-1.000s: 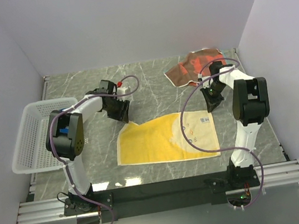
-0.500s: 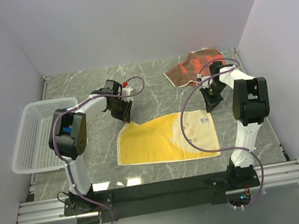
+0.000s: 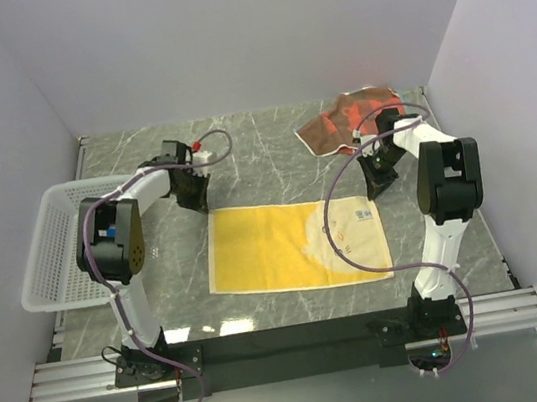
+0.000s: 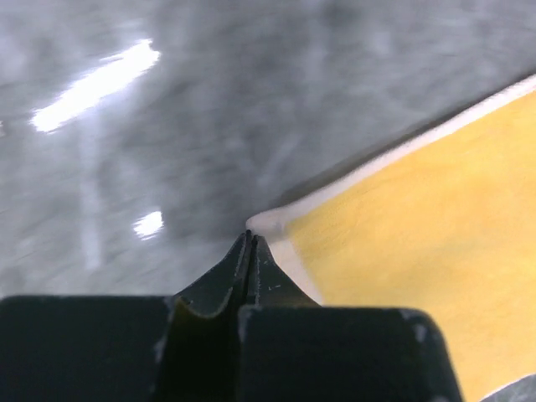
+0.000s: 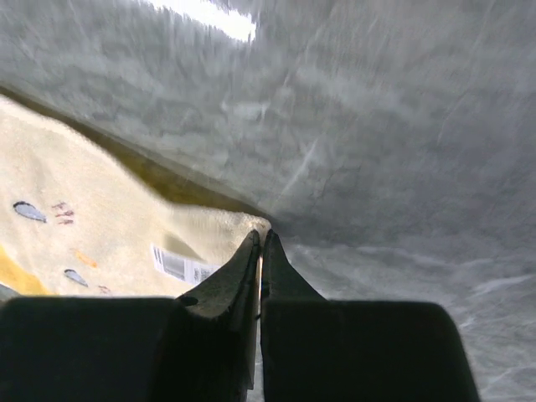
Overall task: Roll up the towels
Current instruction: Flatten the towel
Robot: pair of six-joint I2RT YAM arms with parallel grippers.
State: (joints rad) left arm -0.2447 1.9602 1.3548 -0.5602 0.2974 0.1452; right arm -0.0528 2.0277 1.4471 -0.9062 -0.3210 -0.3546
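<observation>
The yellow rectangular cloth towel (image 3: 265,247) lies spread flat on the grey marbled counter (image 3: 271,150), mid-width and nearer the near edge. Its right end shows a paler cream face. The left pincer (image 3: 195,200) is at the towel's far-left corner. In the left wrist view its fingers are pressed together (image 4: 249,243) with the corner of the towel (image 4: 419,251) nipped at their tips. The right pincer (image 3: 377,185) is likewise closed (image 5: 260,243) on the far-right corner of the towel (image 5: 84,209).

A small white sewn-in label (image 5: 180,266) lies near that corner, its print too fine to read. A loop of purple-grey cable (image 3: 332,237) from the right arm hangs over the towel's cream end.

A brown-and-orange patterned cloth towel (image 3: 352,118) lies rumpled in the far-right corner of the counter. A white plastic mesh basket (image 3: 57,243) sits at the left edge.
</observation>
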